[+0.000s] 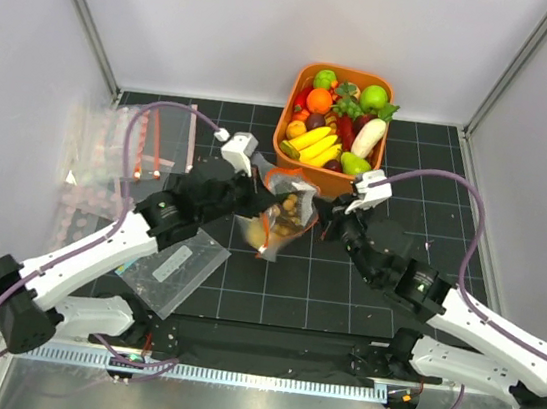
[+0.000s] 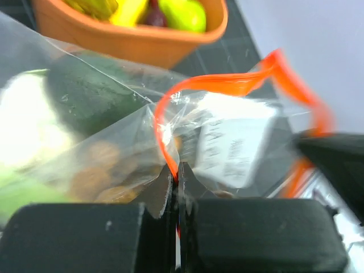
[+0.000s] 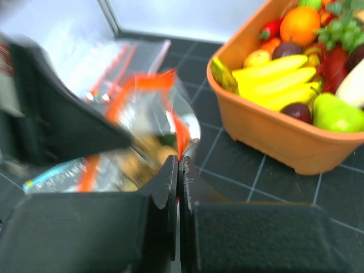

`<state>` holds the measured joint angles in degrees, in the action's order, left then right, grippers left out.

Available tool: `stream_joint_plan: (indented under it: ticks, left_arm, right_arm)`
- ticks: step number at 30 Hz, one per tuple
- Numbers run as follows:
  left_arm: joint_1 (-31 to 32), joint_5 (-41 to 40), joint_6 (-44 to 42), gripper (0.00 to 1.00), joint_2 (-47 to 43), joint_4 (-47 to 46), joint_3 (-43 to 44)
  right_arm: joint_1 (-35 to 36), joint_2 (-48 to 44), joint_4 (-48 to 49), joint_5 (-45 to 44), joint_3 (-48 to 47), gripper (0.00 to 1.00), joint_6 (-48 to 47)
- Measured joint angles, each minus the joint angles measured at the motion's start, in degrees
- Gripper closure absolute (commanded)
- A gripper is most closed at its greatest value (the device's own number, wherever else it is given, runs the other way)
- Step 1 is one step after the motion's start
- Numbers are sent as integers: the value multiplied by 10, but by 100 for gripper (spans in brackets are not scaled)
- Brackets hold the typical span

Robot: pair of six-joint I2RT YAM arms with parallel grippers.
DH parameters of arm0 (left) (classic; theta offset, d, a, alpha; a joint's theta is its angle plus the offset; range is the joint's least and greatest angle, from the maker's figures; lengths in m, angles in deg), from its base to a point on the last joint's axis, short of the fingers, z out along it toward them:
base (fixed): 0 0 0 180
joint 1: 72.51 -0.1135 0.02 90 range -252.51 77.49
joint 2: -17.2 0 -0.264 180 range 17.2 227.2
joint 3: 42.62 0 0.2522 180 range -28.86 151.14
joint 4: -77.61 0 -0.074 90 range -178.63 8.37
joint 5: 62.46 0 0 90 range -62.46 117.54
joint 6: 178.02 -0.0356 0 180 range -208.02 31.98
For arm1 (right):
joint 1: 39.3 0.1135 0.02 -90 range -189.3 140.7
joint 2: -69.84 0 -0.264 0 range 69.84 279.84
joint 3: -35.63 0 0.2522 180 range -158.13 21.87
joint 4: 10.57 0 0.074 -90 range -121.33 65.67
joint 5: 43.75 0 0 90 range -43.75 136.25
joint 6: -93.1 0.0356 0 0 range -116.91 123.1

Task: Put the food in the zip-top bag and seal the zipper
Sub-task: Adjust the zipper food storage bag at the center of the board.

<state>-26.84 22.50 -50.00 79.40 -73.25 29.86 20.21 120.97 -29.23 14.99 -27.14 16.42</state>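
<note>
Both the left gripper [image 2: 177, 172] and right gripper [image 3: 178, 165] are pinching the zipper [image 2: 227, 85], so the zip-top bag [image 1: 271, 237] mouth runs roughly 9-to-3 o'clock.

"Where are the arms?"

"The left arm [image 1: 96, 247] and the right arm [image 1: 485, 323] both reach forward and bend in to the middle. The left claw [image 1: 251, 198] and the right claw [image 1: 325, 217] face each other, close together."

"Are the claws open?"

"No. Both are squeezed tight, each pinching the zipper [image 2: 227, 85]."
</note>
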Motion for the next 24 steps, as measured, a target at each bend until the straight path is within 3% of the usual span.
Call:
stream_joint_plan:
  ticks: [5,12,21,24]
  left_arm:
    - [10,-12,-10,98,36,30,-2]
    - [11,-65,-10,96,-3,47,-6]
    - [10,-70,-12,95,68,93,30]
    - [10,-72,-13,88,69,98,32]
  right_arm:
    - [-2,-8,26,23,-1,99,-7]
    - [-2,92,12,28,-36,95,-7]
    - [-3,147,-24,31,-51,92,-5]
    - [-3,147,-26,32,-52,91,-5]
